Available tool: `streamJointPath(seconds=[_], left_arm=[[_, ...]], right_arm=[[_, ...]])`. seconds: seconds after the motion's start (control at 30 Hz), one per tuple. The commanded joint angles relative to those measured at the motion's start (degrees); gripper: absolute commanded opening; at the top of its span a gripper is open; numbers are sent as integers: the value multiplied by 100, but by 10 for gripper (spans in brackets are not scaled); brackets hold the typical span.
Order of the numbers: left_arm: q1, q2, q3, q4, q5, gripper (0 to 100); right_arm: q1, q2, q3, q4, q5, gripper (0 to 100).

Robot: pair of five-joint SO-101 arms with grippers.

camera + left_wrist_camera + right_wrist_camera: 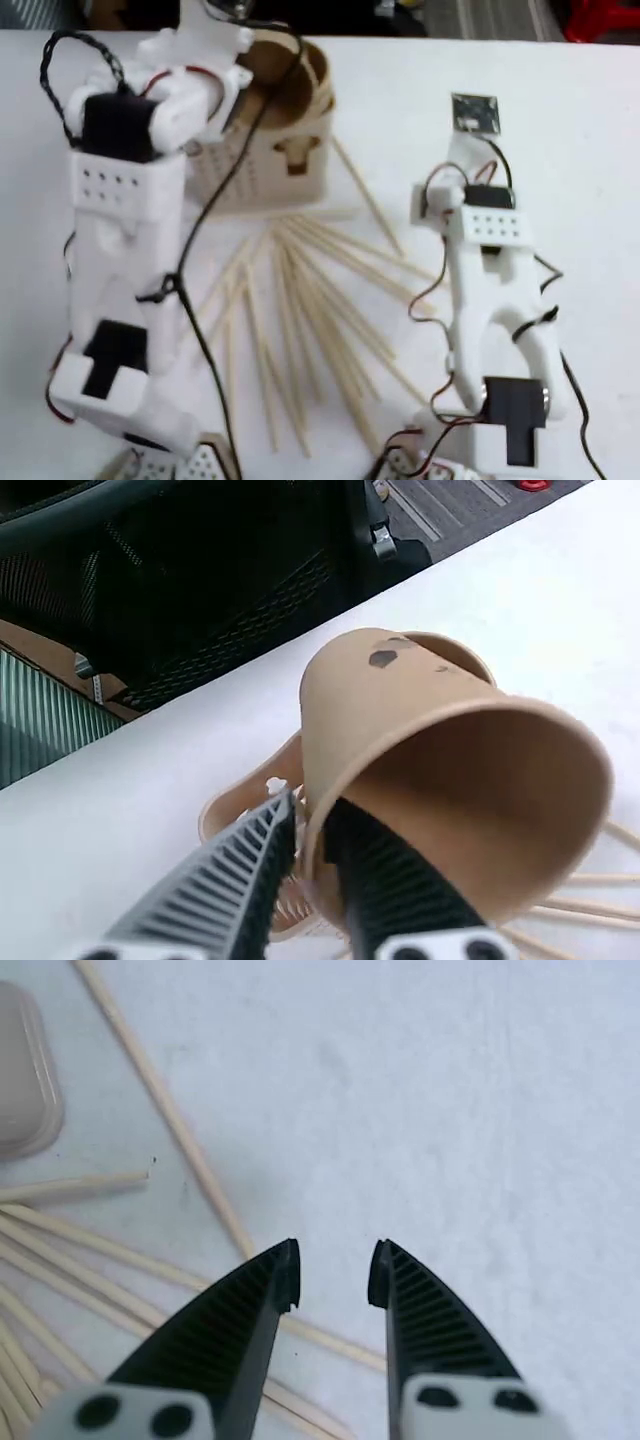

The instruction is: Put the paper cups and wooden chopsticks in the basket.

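Note:
My left gripper (310,815) is shut on the rim of a brown paper cup (440,780), which is tilted with its mouth toward the camera. In the high view that cup (300,75) hangs over the pale plastic basket (270,165) at the table's far middle. Several wooden chopsticks (300,310) lie fanned out on the white table between the two arms. My right gripper (335,1275) is open just above the table, with one chopstick (170,1120) running under its tips. The right arm (485,260) stands right of the chopstick pile.
The left arm (120,220) stretches from the near left up to the basket, with a black cable (215,200) draped across. A basket corner (25,1070) shows in the right wrist view. Past the table's far edge stands a dark chair (200,570).

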Motion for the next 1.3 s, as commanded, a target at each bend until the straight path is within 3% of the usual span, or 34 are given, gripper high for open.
streamJointPath(seconds=[0.0,0.43,0.77,1.27], left_arm=[[-92,-22,-211,-343,510,143],[-330,567,-158,-1363,580,143],[-119,541,9,-1178,580,143],[207,1613,246,-1011,571,143]], right_arm=[[75,-242,-35,-92,-18,122],[75,-242,-35,-92,-18,122],[66,-233,-18,-163,-18,122],[75,-233,-18,-163,-18,122]])
